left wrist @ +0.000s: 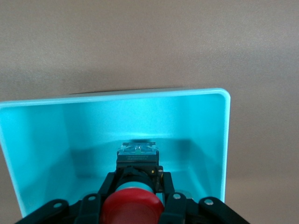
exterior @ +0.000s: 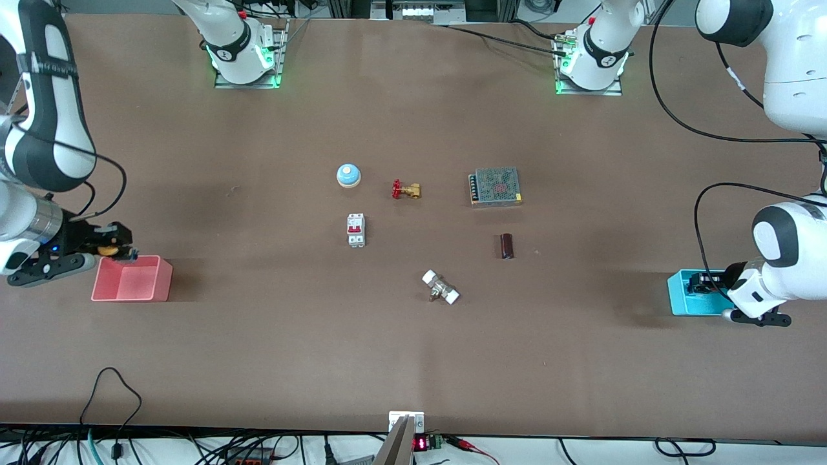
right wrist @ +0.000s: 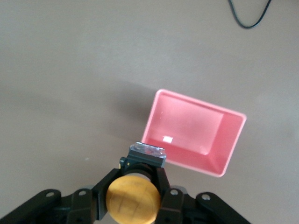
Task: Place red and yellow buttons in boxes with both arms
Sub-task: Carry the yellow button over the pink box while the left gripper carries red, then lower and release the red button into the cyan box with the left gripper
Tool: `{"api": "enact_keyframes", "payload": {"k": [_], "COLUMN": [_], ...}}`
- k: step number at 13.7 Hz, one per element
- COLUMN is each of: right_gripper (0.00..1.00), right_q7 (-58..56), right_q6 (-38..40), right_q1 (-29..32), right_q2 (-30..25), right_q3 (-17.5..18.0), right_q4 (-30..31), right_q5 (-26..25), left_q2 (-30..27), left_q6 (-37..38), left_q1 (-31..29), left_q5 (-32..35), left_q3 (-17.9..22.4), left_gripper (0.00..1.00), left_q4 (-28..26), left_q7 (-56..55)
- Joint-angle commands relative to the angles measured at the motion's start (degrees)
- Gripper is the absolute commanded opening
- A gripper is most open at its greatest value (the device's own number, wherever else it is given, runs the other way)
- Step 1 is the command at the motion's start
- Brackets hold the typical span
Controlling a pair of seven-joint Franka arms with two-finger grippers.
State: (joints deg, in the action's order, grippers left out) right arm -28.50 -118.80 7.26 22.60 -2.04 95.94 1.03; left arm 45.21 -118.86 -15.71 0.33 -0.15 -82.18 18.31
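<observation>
Brown tabletop with the clutter all sitting mid-table, well apart from both bins, so I'm ignoring it. On my left wrist view the left gripper is pinching the red button, already down inside the cyan box, cap toward the wrist, black body pointing at the box floor. Looks ready to drop. The right gripper is clamped on the yellow button, same cap-up pose, but it hangs just over the edge of the pink box, at the right arm's end. I'd guess it needs nudging toward the box's middle first.
</observation>
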Motion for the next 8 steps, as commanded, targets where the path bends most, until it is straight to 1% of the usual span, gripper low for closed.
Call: {"api": "enact_keyframes", "payload": {"k": [1,3,5,6,7,8], "right_gripper": [0.29,0.29,0.29,0.29,0.29,0.29], "right_q7": [-4.5,-6.8,-7.4,-7.4,-7.4,-8.2], "right_q6": [-4.0,-7.7,-10.7,-11.7,-12.4,-12.4], "right_q1": [1.7,2.8,3.7,4.1,4.2,4.3], "right_q2": [3.8,5.9,7.6,8.5,9.2,9.7], "right_q3": [-0.2,-0.2,-0.1,-0.1,-0.1,-0.1], "right_q4": [-2.0,-2.0,-2.0,-2.0,-2.0,-2.0], "right_q5": [0.6,0.7,0.9,1.2,3.3,5.6], "left_q2": [1.1,0.8,0.3,-0.9,-2.8,-5.5], "left_q6": [0.7,0.8,0.9,1.0,1.4,2.0], "left_q1": [-0.3,-0.3,-0.4,-0.2,0.1,0.5], "left_q5": [-1.0,-1.1,-1.4,-2.1,-3.6,-3.7], "left_q3": [-0.2,-0.2,-0.2,-0.5,-0.6,-0.6], "left_gripper": [0.67,1.0,1.0,1.0,1.0,1.0], "left_q4": [2.1,2.1,2.0,2.0,1.5,0.9], "left_q7": [1.6,1.6,1.6,1.5,1.1,1.1]}}
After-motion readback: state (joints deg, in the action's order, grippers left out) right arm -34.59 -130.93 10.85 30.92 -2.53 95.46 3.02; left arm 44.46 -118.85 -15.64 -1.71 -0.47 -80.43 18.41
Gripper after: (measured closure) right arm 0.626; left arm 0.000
